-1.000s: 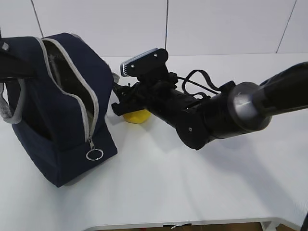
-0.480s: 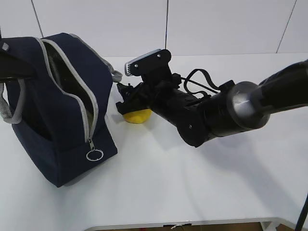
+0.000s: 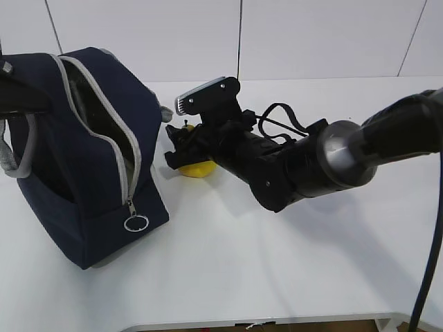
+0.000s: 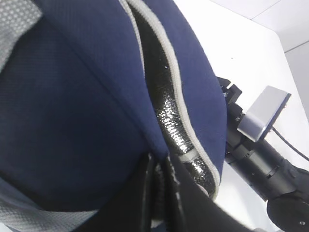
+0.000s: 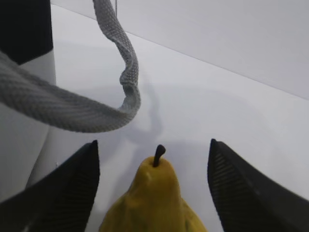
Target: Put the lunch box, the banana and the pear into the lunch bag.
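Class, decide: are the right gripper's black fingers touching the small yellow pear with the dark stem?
Apart. The right wrist view shows white table visible between the small yellow pear and each black finger of the open right gripper.

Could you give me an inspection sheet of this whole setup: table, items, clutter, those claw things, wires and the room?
Surface: white table, bare where visible.
Job's things: navy fabric lunch bag unzipped, silver lining showing; small yellow pear upright on the table beside it. Banana and lunch box: not seen.
Clutter: nothing seen.
End effectors: right end effector open, straddling the pear without touching; left end effector shut on the bag's edge.
Cables: black cable looped on the right arm.
Surroundings: white wall panels.
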Robot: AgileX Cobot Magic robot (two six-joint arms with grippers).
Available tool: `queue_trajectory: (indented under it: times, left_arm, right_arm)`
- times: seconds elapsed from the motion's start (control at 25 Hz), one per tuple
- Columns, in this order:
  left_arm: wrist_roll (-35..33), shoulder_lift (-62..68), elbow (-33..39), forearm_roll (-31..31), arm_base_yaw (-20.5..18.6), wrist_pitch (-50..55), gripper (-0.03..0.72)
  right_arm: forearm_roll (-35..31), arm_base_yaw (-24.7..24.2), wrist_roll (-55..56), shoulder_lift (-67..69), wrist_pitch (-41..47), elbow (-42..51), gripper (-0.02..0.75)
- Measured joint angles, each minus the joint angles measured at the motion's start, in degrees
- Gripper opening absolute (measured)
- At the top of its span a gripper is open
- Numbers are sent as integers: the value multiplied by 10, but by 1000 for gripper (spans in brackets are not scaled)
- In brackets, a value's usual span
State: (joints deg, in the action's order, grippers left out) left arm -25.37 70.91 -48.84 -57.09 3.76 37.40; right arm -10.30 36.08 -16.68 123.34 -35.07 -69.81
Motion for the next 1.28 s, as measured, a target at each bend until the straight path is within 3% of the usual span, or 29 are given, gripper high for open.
queue_trajectory:
  times: [0.72, 1.08, 1.28]
  left_arm:
    - [0, 0, 0, 1, 0, 0, 2]
    - [0, 0, 0, 2, 0, 0, 2]
    - [0, 0, 0, 2, 0, 0, 2]
  right_arm:
    - [2, 0, -1, 14, 13, -7, 563]
    - [2, 0, -1, 14, 13, -7, 335]
    - [2, 0, -1, 14, 13, -7, 274]
